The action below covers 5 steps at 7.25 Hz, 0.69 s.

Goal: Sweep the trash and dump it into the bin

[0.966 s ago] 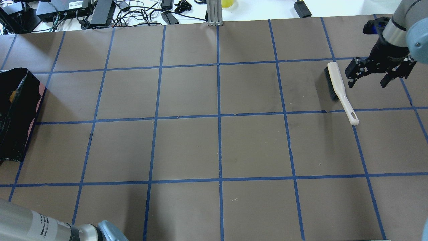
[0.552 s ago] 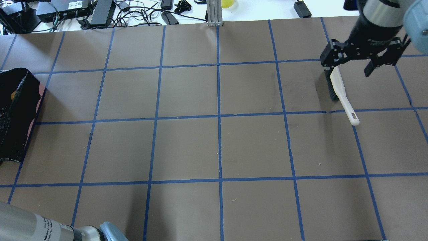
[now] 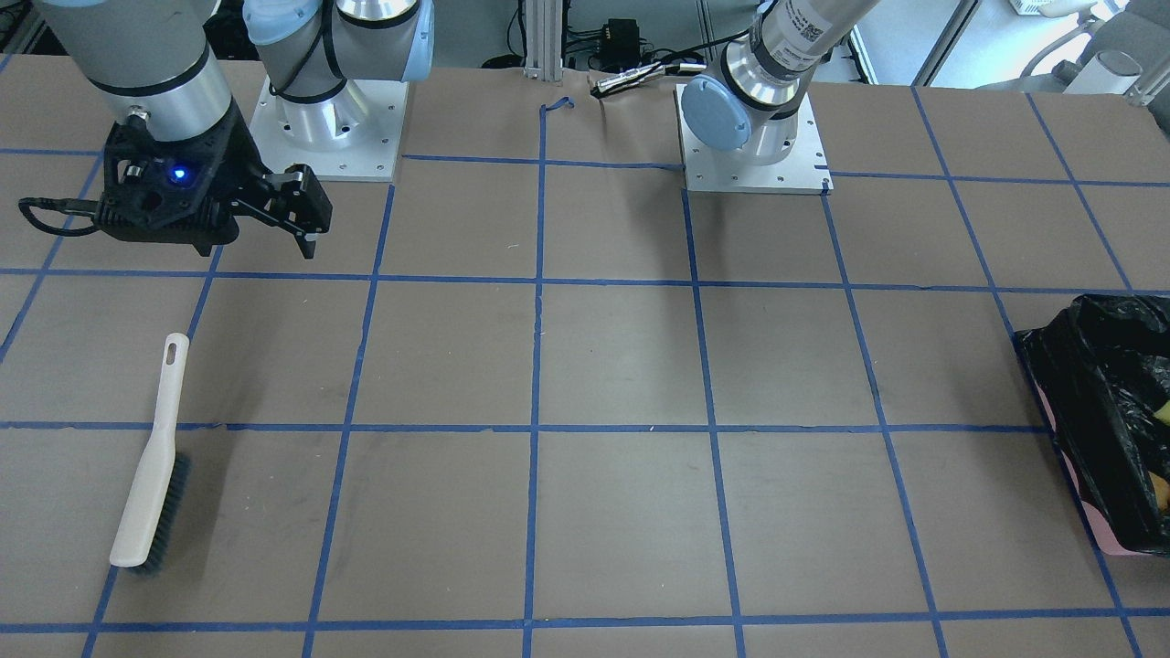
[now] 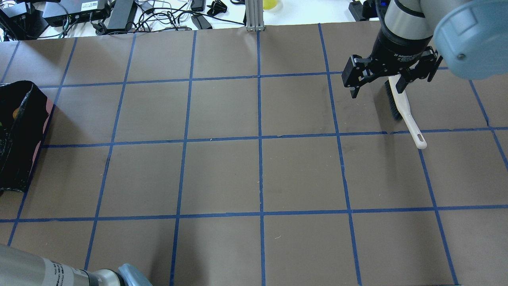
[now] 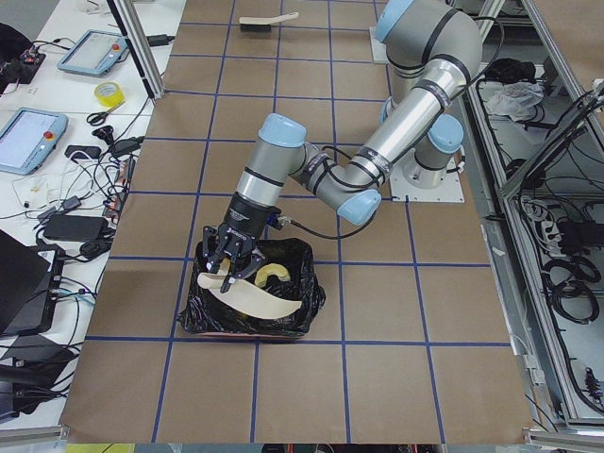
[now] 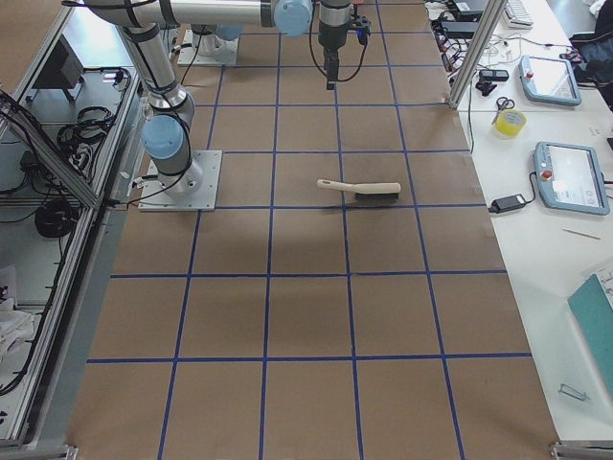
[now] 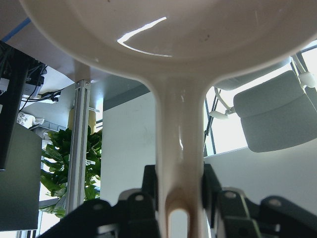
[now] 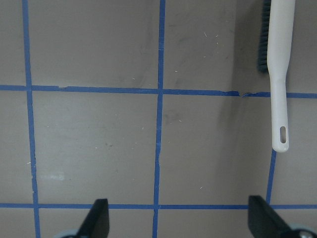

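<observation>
Plainly, most of the job looks done to me. On the far left, the bin (image 4: 20,135) has at least one piece of trash (image 5: 274,275) lying inside its black liner, a curved orange-cream bit. I cannot make out the other pieces, and the only trash I can see is in there. My left claw (image 5: 232,268) is clenched on the handle of the beige dustpan (image 5: 257,300), which hangs tilted over the bin's mouth with its broad lip toward the liner. Whether it touches the bag I cannot tell. My left wrist view shows the handle pinched between both fingers. Over on the right, my right claw (image 4: 376,88) hovers high above the table (image 4: 222,174), spread wide and gripping nothing. The brush (image 4: 405,107) lies flat on the paper near it, apart from my fingers. What remains, I judge, is to finish tipping, draw the dustpan out of the bin and set it down.
</observation>
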### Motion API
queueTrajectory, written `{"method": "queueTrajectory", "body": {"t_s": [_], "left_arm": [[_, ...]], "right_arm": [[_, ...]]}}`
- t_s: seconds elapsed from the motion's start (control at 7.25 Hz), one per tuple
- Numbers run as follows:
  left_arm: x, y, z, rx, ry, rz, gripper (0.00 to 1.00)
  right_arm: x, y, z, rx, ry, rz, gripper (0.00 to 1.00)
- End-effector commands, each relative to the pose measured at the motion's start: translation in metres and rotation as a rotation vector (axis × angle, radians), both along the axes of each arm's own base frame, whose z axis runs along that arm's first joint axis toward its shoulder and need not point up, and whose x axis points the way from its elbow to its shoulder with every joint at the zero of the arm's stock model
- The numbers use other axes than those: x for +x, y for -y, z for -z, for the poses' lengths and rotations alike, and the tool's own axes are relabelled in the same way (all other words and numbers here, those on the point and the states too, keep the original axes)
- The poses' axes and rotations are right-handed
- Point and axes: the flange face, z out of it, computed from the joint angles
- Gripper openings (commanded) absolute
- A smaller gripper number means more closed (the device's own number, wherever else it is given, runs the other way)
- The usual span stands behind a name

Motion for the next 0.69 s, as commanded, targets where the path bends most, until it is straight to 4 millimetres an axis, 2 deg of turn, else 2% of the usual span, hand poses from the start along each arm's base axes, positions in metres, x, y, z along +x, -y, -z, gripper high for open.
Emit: {"method": "queueTrajectory", "body": {"t_s": [0.0, 0.28, 0.55], "left_arm": [[0.003, 0.001, 0.004, 0.072, -0.063, 0.005, 0.00], [0.011, 0.008, -0.012, 0.144, -0.197, -0.028, 0.00], [0.010, 0.012, -0.042, 0.143, -0.354, -0.140, 0.00]], "right_arm": [[0.004, -0.013, -0.015, -0.023, 0.043, -0.004, 1.00], [0.002, -0.016, -0.010, 0.022, 0.039, -0.038, 1.00], [0.003, -0.018, -0.010, 0.024, 0.045, -0.058, 1.00]]}}
